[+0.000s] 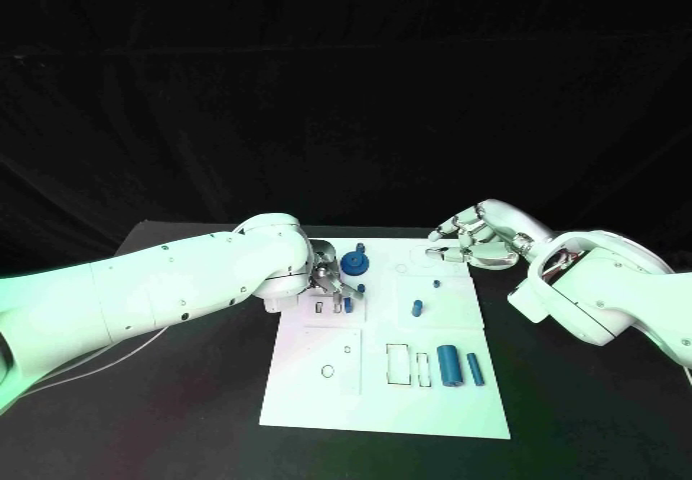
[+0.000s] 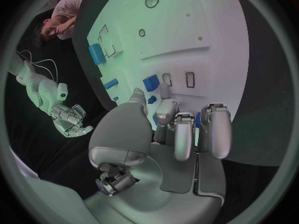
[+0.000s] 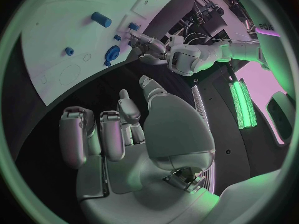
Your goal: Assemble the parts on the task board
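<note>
The white task board (image 1: 378, 400) lies mid-table. My left hand (image 1: 329, 281) hovers low over its far left part, thumb and a finger apart just above a small blue part (image 2: 151, 99). Just beyond that hand a round blue part (image 1: 356, 263) stands in the board. Another small blue part (image 1: 417, 307) stands near the board's middle. Two blue cylinders (image 1: 449, 365) lie side by side on its near right. My right hand (image 1: 469, 245) hangs at the far right corner, fingers loosely bent and holding nothing. In the right wrist view the right hand (image 3: 124, 129) has bare fingers, with the round blue part (image 3: 112, 52) beyond.
Outlined slots (image 1: 398, 363) and small holes (image 1: 327, 371) mark the board's near half. Black table (image 1: 173, 420) surrounds the board on both sides. My left forearm (image 1: 159, 290) crosses the table's left part.
</note>
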Available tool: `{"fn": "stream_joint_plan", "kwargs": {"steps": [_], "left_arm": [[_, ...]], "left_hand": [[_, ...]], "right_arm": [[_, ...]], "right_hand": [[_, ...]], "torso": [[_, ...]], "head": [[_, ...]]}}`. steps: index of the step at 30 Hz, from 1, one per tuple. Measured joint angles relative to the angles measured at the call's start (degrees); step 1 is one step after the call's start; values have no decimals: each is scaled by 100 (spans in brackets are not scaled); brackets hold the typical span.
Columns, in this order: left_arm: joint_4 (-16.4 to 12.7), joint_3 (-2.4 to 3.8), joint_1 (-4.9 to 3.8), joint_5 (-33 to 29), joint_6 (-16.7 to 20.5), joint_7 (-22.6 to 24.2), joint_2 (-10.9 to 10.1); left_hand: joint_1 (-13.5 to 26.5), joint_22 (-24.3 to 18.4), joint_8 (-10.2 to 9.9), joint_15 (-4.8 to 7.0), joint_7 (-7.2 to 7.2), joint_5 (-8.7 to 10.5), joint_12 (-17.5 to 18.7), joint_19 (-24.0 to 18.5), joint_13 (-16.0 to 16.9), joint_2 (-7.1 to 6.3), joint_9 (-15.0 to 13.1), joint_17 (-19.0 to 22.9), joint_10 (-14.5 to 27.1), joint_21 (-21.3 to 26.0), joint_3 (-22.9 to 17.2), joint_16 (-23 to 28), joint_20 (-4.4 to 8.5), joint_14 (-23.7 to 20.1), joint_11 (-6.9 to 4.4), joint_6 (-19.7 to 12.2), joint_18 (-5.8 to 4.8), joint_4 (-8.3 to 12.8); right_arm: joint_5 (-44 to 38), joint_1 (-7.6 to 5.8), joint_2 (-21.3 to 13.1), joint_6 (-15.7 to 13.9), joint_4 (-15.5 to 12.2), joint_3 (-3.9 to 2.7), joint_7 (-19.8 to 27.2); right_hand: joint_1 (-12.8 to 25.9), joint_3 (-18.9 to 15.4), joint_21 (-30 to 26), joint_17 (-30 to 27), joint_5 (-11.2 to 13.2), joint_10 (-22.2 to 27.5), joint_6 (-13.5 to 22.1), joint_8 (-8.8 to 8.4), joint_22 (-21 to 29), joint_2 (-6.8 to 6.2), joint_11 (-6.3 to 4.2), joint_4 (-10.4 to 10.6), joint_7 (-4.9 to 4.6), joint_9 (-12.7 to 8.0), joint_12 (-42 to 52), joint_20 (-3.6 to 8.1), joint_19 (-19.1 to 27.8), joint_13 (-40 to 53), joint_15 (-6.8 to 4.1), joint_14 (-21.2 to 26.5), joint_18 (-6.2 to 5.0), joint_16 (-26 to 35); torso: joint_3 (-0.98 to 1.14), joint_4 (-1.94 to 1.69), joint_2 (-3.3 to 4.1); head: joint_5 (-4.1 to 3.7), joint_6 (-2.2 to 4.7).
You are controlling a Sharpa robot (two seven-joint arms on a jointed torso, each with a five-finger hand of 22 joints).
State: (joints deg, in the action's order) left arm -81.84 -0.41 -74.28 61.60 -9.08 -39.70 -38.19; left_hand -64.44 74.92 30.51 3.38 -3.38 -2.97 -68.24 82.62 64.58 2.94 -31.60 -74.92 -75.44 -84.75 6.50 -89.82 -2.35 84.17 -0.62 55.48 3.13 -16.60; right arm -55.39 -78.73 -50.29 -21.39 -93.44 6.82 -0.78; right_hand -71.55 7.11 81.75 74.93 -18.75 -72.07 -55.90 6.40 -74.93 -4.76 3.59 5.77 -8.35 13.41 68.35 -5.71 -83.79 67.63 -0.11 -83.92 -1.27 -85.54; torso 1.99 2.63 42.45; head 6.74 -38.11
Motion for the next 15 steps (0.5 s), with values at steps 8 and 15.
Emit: {"fn": "stream_joint_plan", "kwargs": {"steps": [8,15], "left_arm": [[8,-7,1,-10,-87,4,20],[14,-12,1,-33,-134,6,28]], "left_hand": [[-62,0,0,0,-20,0,0,0,1,0,-21,0,0,0,0,0,0,0,0,-20,0,0],[-170,-1,22,0,0,0,0,0,0,32,-75,1,20,-23,16,0,0,0,20,-40,0,16]], "right_arm": [[-23,14,8,1,4,1,-5],[-32,18,11,1,5,1,-10]], "right_hand": [[0,0,0,-1,0,0,0,0,1,0,0,0,0,0,0,0,0,0,0,0,0,0],[0,0,0,-1,0,0,0,0,1,0,0,0,0,4,0,0,0,0,0,0,0,0]], "torso": [[2,2,3],[4,3,7]], "head": [[0,-2],[11,-3]]}}
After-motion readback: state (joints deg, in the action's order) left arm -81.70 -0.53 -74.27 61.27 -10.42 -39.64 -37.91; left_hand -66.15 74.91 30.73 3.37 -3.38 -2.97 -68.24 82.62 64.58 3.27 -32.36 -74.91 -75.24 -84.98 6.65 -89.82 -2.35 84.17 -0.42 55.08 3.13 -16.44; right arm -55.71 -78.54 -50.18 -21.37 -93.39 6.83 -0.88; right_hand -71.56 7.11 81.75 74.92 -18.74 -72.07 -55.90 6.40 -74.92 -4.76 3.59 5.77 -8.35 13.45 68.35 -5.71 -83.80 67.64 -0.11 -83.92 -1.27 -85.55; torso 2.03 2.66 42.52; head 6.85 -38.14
